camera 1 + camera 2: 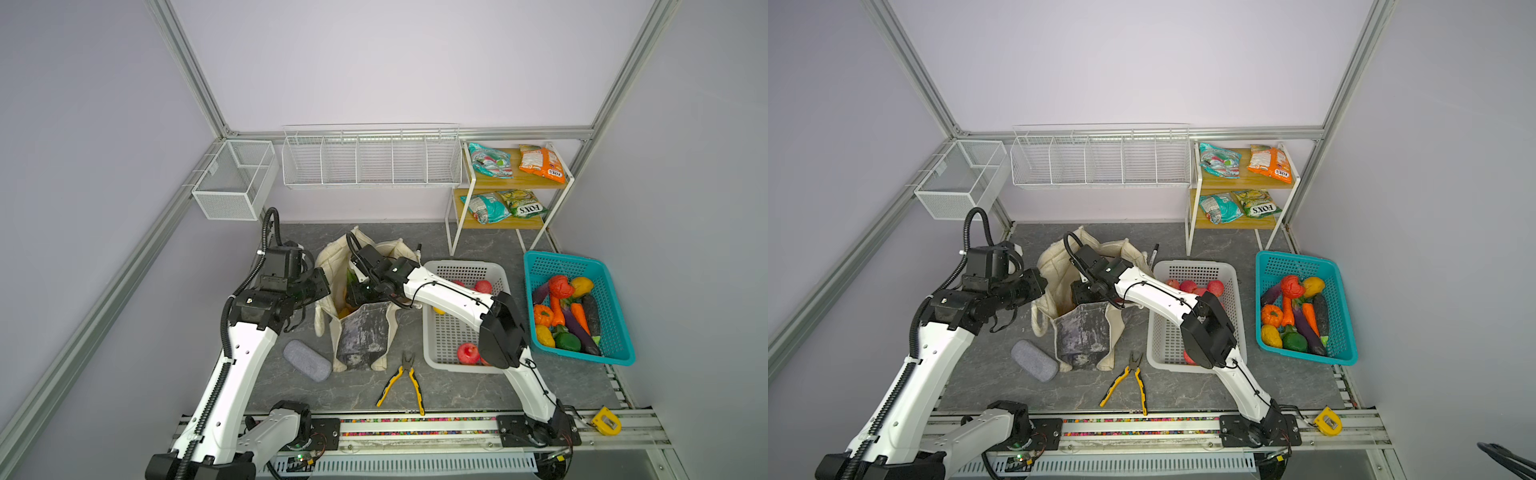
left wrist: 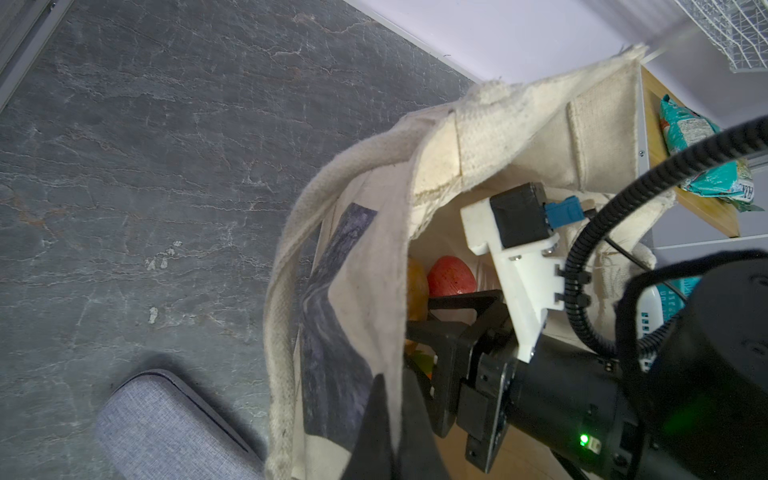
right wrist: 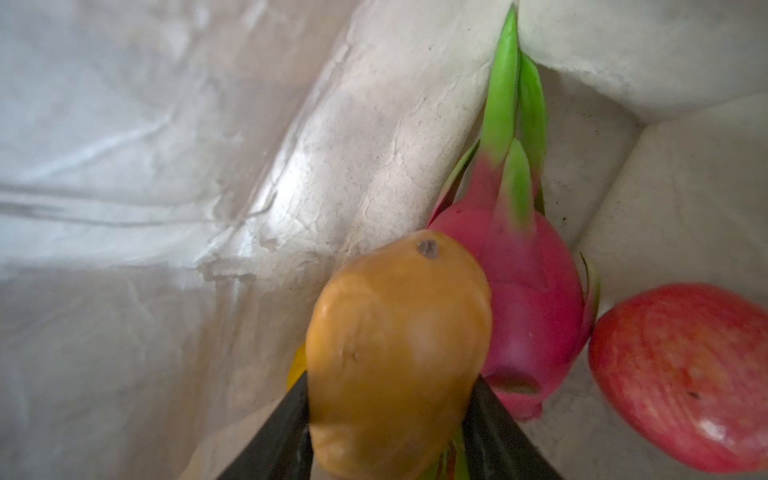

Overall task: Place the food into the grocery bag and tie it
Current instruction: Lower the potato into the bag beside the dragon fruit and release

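Observation:
The cream grocery bag (image 1: 361, 328) (image 1: 1079, 328) stands open mid-table, its dark grey panel facing front. My left gripper (image 2: 392, 382) (image 1: 328, 286) is shut on the bag's rim cloth (image 2: 498, 124) and holds the mouth open. Reaching down inside the bag, my right gripper (image 3: 390, 386) (image 1: 353, 297) has its fingers against both sides of a yellow mango (image 3: 399, 324). Beside the mango on the bag floor lie a pink dragon fruit (image 3: 532, 291) and a red apple (image 3: 685, 374). Further food shows in both top views: red fruit (image 1: 467, 353) in the white basket and FOX'S packets (image 1: 542, 164) on the shelf.
The white basket (image 1: 465, 274) stands right of the bag, under my right arm. A teal basket (image 1: 615, 291) of toy vegetables sits at the far right. Yellow-handled pliers (image 1: 405, 380) and a grey case (image 1: 306, 360) lie in front of the bag. Wire racks hang on the back wall.

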`<state>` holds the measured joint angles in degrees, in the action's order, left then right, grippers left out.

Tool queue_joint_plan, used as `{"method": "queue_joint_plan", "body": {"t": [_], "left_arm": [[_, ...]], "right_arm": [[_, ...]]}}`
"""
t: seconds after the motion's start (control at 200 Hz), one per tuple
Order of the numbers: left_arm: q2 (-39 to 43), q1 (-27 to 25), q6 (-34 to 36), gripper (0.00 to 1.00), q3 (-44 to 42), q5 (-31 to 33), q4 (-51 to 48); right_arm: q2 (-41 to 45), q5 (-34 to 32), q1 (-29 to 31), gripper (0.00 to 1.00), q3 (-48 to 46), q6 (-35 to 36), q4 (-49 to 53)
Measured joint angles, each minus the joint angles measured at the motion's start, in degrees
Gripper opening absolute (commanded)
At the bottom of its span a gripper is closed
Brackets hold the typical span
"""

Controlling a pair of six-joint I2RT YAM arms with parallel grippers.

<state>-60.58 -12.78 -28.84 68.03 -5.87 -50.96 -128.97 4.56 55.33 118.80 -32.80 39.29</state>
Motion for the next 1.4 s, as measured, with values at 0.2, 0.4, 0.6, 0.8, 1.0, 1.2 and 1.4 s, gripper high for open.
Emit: {"method": "queue_joint_plan", "body": {"t": [0.2, 0.4, 0.6, 0.8, 1.0, 1.2, 1.4], "left_arm": [[0.1, 0.0, 0.0, 0.0, 0.0, 0.0, 0.0], [0.1, 0.0, 0.0, 0.0, 0.0, 0.0, 0.1], [0.1, 0.0, 0.0, 0.0, 0.0, 0.0, 0.1], [0.1, 0.0, 0.0, 0.0, 0.0, 0.0, 0.1], [0.1, 0.0, 0.0, 0.0, 0.0, 0.0, 0.1], [0.1, 0.0, 0.0, 0.0, 0.0, 0.0, 0.1], [0.1, 0.0, 0.0, 0.0, 0.0, 0.0, 0.1]], "right_arm": [[0.0, -0.2, 0.1, 0.66, -1.0, 0.3, -0.6], [-0.3, -0.7, 0.3, 0.75, -1.4, 1.1, 0.7], [-0.3, -1.3, 0.3, 0.85, -1.3, 2.9, 0.9], [-0.1, -3.3, 0.5, 0.88, 0.4, 6.7, 2.2], [2.0, -5.7, 0.7, 0.88, 3.5, 11.3, 3.5], [6.6, -7.2, 0.7, 0.88, 8.2, 14.9, 4.1], [12.9, -9.1, -0.2, 0.88, 11.5, 17.6, 4.7]]}}
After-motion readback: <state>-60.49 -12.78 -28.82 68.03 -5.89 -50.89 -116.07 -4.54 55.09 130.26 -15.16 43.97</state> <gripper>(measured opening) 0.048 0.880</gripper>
